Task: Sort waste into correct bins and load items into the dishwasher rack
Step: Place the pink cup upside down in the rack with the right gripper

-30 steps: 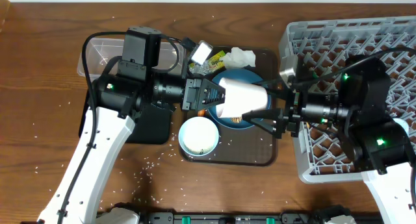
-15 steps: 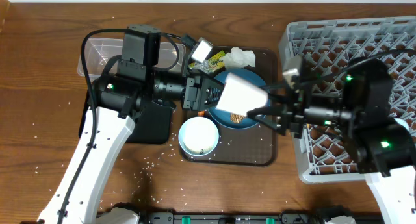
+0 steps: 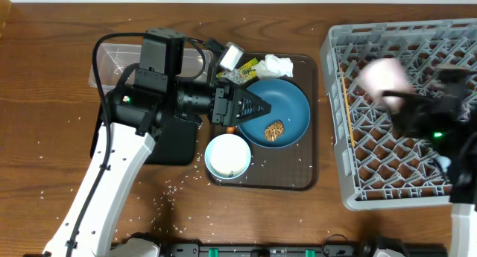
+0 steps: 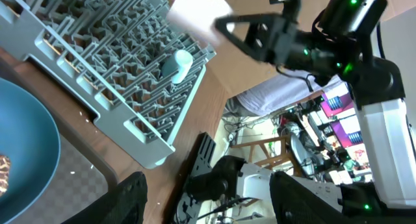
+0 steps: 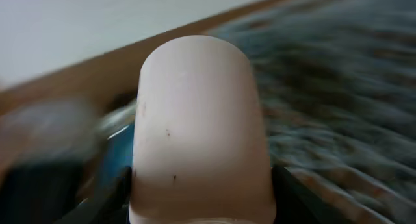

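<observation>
Jaws of the left end effector [image 3: 261, 108] stand wide with nothing between them, over the left rim of the dark blue plate [image 3: 294, 97]. The brown food lump [image 3: 274, 130] lies on that plate, just clear of the fingertips. Plate and white bowl [image 3: 228, 155] sit side by side on the brown serving tray [image 3: 298, 179]. At the tray's far edge, the crumpled tissue [image 3: 277, 63] and the yellow-green wrapper [image 3: 247, 68] lie close beside the left wrist. The left arm covers much of the black tray [image 3: 175, 145], and the clear tub [image 3: 112, 59] sits behind it, partly hidden by the arm.

The right end effector [image 5: 198, 195] is clamped on the pale cup [image 5: 198, 120]. From overhead both are blurred, above the far left part of the dishwasher rack [image 3: 335, 123].

Only a narrow strip of counter [image 3: 45, 138] separates the serving tray from the rack, and the rack runs off the right edge of the overhead view. In front and to the left the counter lies open, strewn with rice grains [image 3: 171, 188].

The left wrist view looks past the plate's rim to the rack. It shows a light blue cup [image 4: 177, 65] among the pegs near a corner, which the overhead view does not make out. The right wrist view shows the held cup close up, with everything behind it smeared.
</observation>
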You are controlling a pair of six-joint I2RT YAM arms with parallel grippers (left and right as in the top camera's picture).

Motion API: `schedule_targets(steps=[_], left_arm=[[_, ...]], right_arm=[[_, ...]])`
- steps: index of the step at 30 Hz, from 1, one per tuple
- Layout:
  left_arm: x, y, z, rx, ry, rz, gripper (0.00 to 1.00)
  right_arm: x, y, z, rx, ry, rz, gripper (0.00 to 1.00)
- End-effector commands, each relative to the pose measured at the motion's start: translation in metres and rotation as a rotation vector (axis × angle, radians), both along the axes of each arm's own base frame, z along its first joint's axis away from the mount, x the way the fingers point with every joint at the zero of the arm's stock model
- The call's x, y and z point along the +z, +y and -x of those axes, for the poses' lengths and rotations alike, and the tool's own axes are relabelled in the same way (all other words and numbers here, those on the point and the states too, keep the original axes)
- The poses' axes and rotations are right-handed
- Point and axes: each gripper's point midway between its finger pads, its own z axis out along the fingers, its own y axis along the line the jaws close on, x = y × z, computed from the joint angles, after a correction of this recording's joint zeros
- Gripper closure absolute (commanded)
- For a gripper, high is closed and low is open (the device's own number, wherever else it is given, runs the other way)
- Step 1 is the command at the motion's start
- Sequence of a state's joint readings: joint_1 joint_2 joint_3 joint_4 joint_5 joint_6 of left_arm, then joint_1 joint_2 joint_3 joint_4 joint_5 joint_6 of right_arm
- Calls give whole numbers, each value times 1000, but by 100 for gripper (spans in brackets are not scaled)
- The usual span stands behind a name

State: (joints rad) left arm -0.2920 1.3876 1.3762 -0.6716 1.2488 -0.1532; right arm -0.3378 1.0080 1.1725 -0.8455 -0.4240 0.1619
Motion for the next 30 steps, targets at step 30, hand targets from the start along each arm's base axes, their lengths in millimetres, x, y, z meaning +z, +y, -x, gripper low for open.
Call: schedule_targets(steps=[30], left_arm=[[-19,6,-1,53,46,-91,38]], right_arm=[[-149,-263,61,-1142,353,-438,28]])
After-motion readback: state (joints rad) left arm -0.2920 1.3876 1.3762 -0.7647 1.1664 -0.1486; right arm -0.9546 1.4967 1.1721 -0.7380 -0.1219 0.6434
